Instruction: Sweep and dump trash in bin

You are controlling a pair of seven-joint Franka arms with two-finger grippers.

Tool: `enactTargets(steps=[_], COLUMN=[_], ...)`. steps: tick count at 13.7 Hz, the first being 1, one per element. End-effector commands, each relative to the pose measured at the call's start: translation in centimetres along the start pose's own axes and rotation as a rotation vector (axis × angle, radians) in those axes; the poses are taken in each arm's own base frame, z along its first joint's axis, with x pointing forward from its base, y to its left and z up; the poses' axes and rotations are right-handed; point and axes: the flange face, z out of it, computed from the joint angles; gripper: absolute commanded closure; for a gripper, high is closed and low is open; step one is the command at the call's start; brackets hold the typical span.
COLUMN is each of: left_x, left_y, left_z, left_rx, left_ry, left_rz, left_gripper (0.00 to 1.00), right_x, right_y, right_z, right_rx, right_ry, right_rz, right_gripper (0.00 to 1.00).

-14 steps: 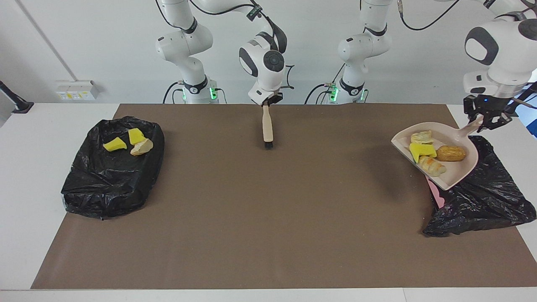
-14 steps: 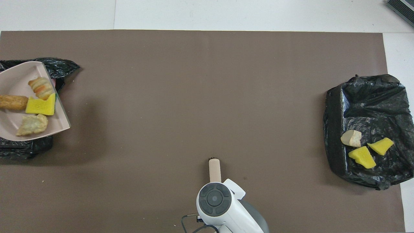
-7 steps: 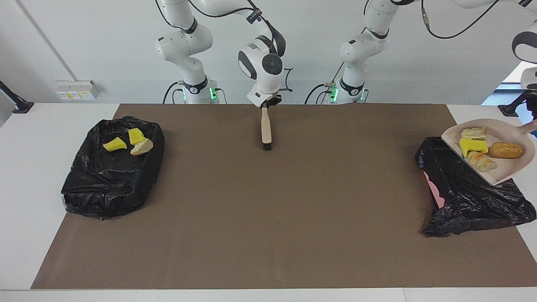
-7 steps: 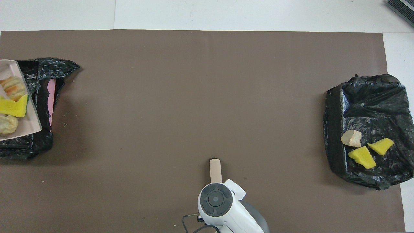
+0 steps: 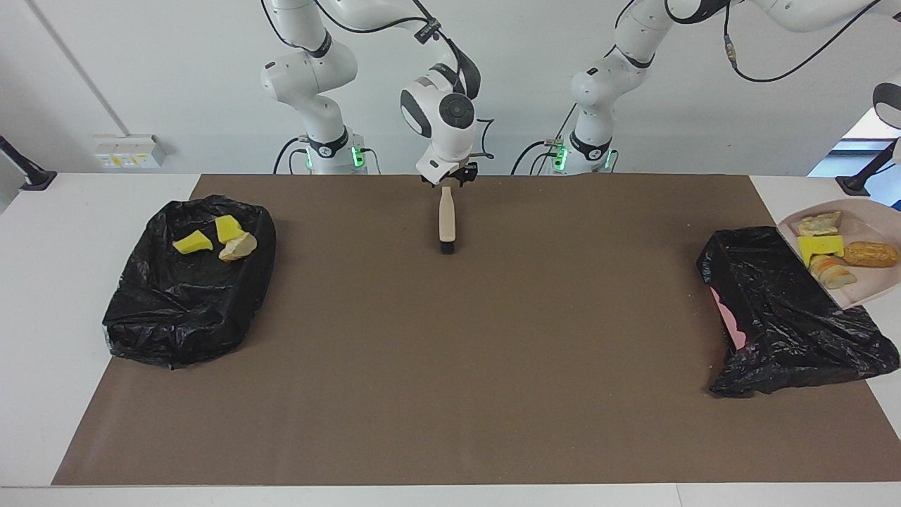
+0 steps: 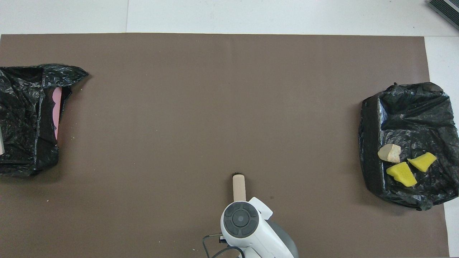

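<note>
Facing view: right gripper sits over the brush, fingers let go, brush bristles-down on the mat. Dustpan with four trash chunks hangs over the bag. The left gripper is out of frame, clenched on it.

Overhead: three more chunks lie in the other bag.

3 trash chunks in bin; 4 on dustpan.

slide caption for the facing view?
Loaded dustpan carried over the black-lined bin; right pincer above the brush resting bristles-down mid-mat.
</note>
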Motion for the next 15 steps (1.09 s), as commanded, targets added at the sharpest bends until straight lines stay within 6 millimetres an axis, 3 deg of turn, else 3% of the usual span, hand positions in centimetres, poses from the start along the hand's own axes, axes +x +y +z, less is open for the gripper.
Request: enactTargets(steps=[1, 5, 7, 15], left_x=[0.3, 1.1, 0.9, 1.8], left_y=[-0.1, -0.8, -0.6, -1.2], left_z=[-0.6, -1.8, -2.8, -7.4], left_rx=[-0.007, -0.049, -0.065, -0.088], left_ry=[-0.074, -0.139, -0.155, -0.264], left_rz=[0.076, 0.134, 0.138, 0.15], left_gripper=[1.0, 1.0, 1.0, 1.0], right_x=[4.1, 8.8, 10.2, 11.8], right_y=[1.7, 5.8, 7.6, 11.0], right_z=[-3.7, -9.6, -12.6, -18.8], right_rx=[0.029, 0.051, 0.058, 0.035], right_ry=[0.077, 0.199, 0.254, 0.356], right_rz=[0.049, 0.115, 0.136, 0.154], right_gripper=[0.0, 0.0, 0.0, 0.0])
